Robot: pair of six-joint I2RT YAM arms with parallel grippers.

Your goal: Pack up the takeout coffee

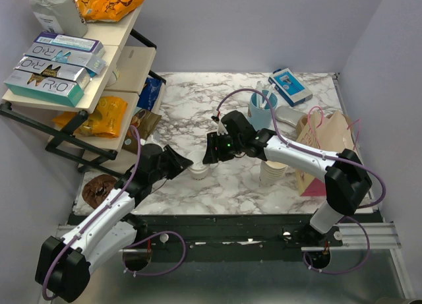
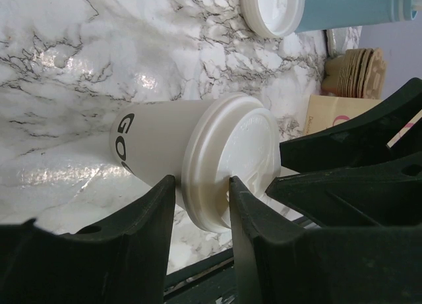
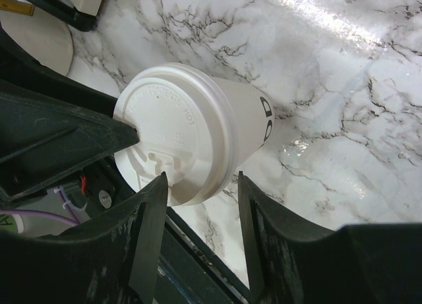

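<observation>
On the marble table (image 1: 184, 113) takeout coffee (image 1: 200, 170) stands between left end effector (image 1: 187, 164) and right end effector (image 1: 208, 157), both half-open

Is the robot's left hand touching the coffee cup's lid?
Cannot tell. In the left wrist view the left gripper has a finger on either side of the rim of the lid, but they hide the spots where they would meet it.

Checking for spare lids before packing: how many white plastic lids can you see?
2. One lid caps the takeout coffee, flanked by the left hand and right hand; a loose lid lies beside the light-blue mug. More may be hidden.
</observation>
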